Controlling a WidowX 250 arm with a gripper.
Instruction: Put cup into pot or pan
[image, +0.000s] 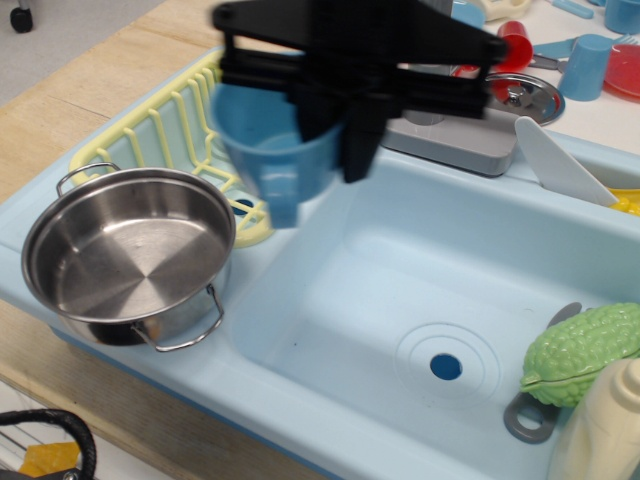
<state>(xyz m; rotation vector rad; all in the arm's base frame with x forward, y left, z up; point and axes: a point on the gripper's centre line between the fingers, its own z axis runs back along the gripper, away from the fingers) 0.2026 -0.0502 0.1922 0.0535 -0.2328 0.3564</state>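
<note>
The medium-blue plastic cup (278, 152), handle down, was pinched by the black gripper's (325, 130) jaws above and right of the shallow steel pot (128, 255); its rim was blurred, partly hidden.

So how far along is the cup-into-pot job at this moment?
Done: the gripper has the blue mug clamped and lifted clear of the sink. In hand: it hangs over the yellow dish rack, beside the steel pot. Left: moving over the empty pot, lowering, releasing.
</note>
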